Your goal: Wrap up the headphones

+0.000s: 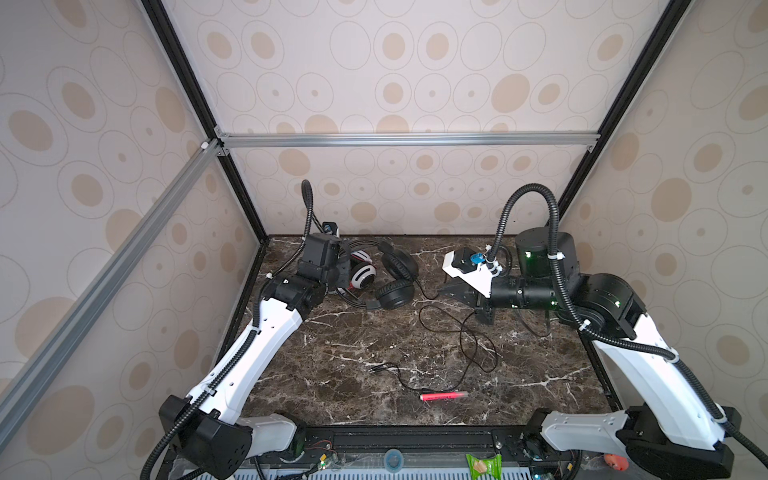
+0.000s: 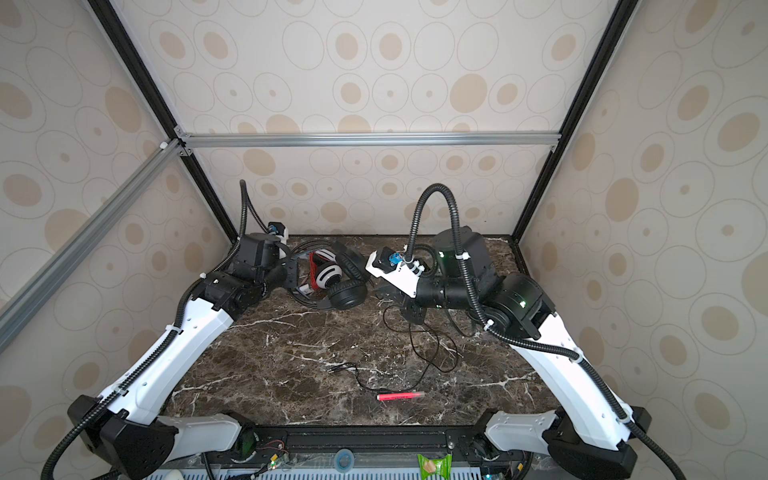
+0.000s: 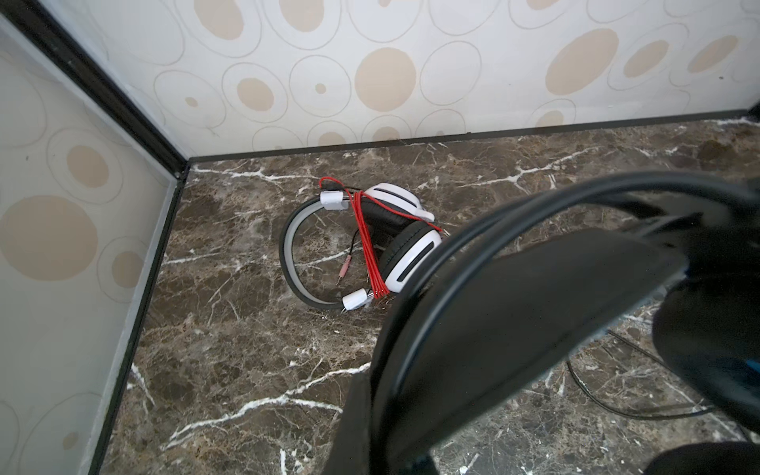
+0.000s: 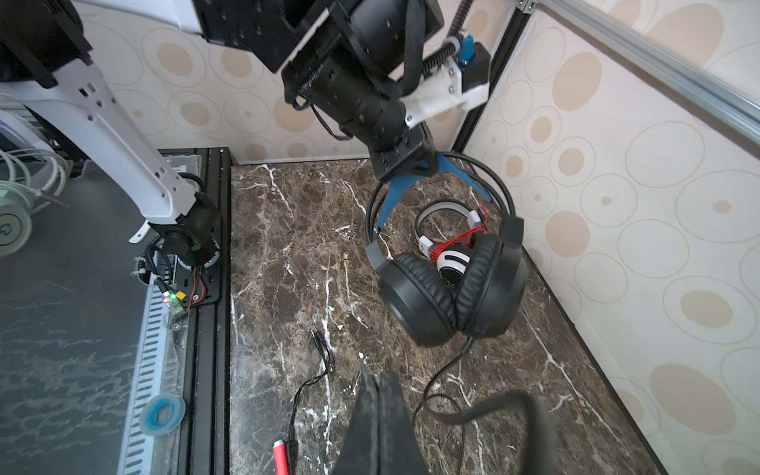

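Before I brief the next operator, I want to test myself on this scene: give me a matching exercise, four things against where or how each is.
Things: 1 white headset; 2 black headset; 3 red cord; 4 pen.
States: A held by its band in the left gripper; B lying near the table's front edge; C wound across the white headset; D resting near the table's back left corner.
Pairs: 1-D, 2-A, 3-C, 4-B.

The place is a robotics lab's test cell. Silver aluminium frame bars (image 1: 407, 139) and black corner posts (image 1: 232, 178) box it in, walled by cream panels printed with beige ovals (image 1: 415, 62). A white-and-black left robot arm (image 1: 245, 365) and its right twin (image 1: 648, 374) rise from a black slotted mounting rail (image 1: 415, 441) edging a brown marble-patterned counter (image 1: 353, 345), beside a small bare circuit board with lit LEDs (image 4: 176, 302).
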Motion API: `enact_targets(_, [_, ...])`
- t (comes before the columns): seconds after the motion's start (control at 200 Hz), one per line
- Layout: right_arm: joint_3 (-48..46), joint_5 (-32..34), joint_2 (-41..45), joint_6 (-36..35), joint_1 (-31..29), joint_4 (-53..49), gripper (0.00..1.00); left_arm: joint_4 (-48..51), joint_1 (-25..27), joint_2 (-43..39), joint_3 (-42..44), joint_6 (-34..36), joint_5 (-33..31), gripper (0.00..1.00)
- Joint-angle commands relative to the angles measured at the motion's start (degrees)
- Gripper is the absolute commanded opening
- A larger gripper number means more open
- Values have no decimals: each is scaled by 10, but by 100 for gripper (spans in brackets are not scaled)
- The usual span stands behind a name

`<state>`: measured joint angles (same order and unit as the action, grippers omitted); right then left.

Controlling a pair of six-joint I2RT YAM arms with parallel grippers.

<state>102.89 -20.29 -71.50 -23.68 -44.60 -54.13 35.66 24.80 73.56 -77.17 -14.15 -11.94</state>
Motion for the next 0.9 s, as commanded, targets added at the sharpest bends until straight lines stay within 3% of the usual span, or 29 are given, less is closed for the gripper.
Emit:
enact_targets(0.0, [50, -34, -32, -26, -4, -58, 0, -47, 20, -12, -7, 65, 29, 0])
enact_targets(0.25, [113, -19, -90, -23, -4, -80, 0, -41, 71, 11, -22, 131, 95, 0])
enact_targets(0.57, [126, 128, -153, 17, 4, -71, 0, -34, 127, 12, -57, 137, 170, 0])
enact_targets(0.76, [131, 105, -169, 86, 79, -65, 0, -21, 130, 9, -70, 133, 204, 0])
enact_targets(0.895, [131, 112, -180, 98, 95, -64, 0, -16, 132, 7, -75, 128, 231, 0])
